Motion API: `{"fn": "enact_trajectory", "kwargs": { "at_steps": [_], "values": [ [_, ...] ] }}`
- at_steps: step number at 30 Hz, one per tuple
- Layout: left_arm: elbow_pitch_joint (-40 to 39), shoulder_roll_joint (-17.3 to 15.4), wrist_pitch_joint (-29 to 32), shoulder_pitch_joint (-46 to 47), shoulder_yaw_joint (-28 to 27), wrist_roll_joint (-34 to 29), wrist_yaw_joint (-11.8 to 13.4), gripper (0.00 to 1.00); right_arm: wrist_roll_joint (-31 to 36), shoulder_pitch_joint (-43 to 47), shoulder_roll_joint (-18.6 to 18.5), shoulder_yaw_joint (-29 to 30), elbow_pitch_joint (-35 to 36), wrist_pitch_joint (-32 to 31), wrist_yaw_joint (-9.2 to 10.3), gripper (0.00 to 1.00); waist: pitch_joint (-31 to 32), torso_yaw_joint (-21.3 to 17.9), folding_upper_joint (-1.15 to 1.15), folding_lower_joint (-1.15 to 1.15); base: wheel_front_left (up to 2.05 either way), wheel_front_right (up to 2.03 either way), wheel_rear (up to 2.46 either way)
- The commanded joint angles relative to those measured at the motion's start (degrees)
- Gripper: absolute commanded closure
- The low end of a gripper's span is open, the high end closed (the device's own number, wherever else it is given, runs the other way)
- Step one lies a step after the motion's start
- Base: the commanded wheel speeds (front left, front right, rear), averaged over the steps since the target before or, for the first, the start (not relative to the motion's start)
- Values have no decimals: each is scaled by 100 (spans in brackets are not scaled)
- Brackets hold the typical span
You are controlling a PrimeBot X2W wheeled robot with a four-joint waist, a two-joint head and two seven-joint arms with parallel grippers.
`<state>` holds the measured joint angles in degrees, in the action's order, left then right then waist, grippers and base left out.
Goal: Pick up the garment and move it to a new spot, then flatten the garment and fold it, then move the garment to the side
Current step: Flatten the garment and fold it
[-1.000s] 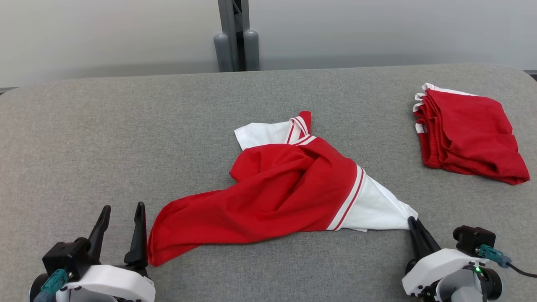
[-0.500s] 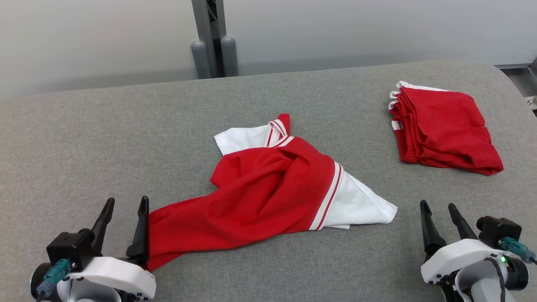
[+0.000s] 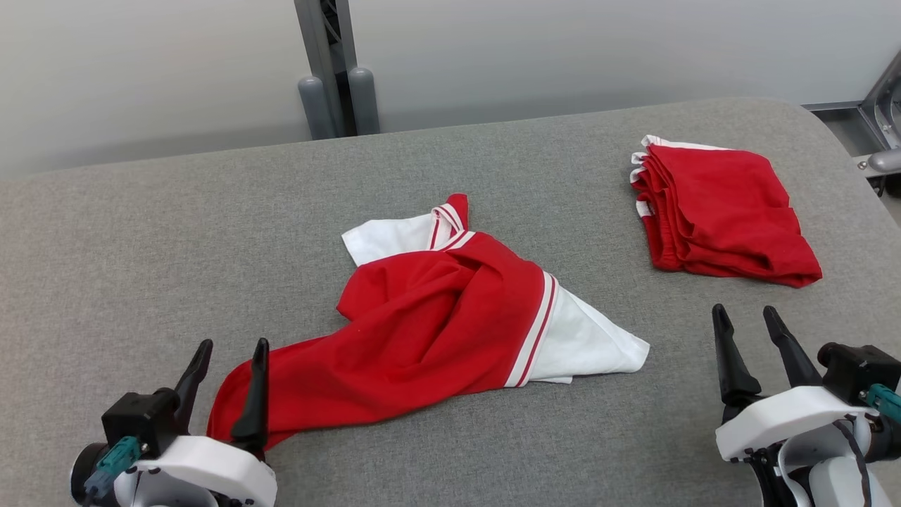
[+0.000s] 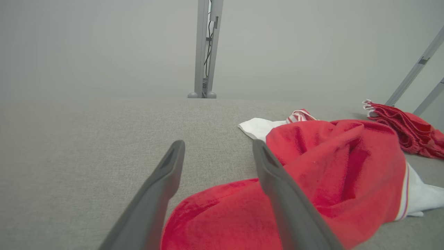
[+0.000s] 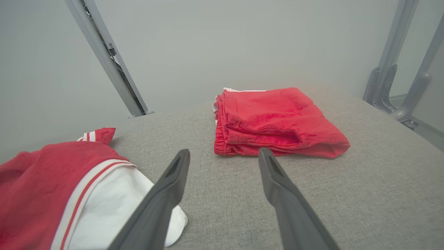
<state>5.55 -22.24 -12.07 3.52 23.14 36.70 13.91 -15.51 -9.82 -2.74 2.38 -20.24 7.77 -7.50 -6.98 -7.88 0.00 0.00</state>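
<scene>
Crumpled red-and-white fabric garment [image 3: 450, 324] lies twisted mid grey fabric surface [image 3: 141, 232]. Left end effector [image 3: 233, 343] at its red end and right end effector [image 3: 743, 308] are both wide open, empty. Risk: pinching bunched layers locks twist into fold.

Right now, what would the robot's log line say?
crumpled red-and-white garment: lying loose on grey fabric table | left claw: open, at its red end | right claw: open, apart

Grey fabric table [image 3: 141, 232], pale wall [image 3: 563, 49] (metal post [image 3: 324, 56] behind).
</scene>
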Motion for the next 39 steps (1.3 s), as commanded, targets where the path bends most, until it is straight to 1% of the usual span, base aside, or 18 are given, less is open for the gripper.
{"fn": "enact_trajectory", "kwargs": {
  "at_steps": [1,4,8,15,21,26,35,39],
  "values": [
    [50,-37,54,126,40,-57,-61,0,27,67,-34,-33,106,-42,2,0,-7,16,0,0,0,0,0],
    [163,-73,207,360,163,-128,-140,0,-16,119,-40,-98,260,-122,2,0,-23,27,0,0,0,0,0],
    [201,-50,212,600,214,-205,-170,0,-57,153,-36,-196,427,-180,2,0,-66,12,0,0,0,0,0],
    [61,-14,19,606,146,-275,-68,0,9,102,-35,-218,715,-108,2,0,-32,119,0,0,0,0,0],
    [-231,-95,-130,181,-29,-245,114,0,35,34,-35,-256,907,-59,2,0,172,269,0,0,0,0,0],
    [-569,-160,-205,-365,-229,-202,345,0,2,36,-35,-351,993,-47,2,0,382,348,0,0,0,0,0],
    [-1215,-170,-269,-1259,-470,-243,740,0,-101,170,-34,-546,1117,0,2,0,654,348,0,0,0,0,0],
    [-1322,-142,-274,-1449,-510,-239,806,0,-118,205,-34,-591,1137,8,2,0,683,345,0,0,0,0,0]
  ]
}}
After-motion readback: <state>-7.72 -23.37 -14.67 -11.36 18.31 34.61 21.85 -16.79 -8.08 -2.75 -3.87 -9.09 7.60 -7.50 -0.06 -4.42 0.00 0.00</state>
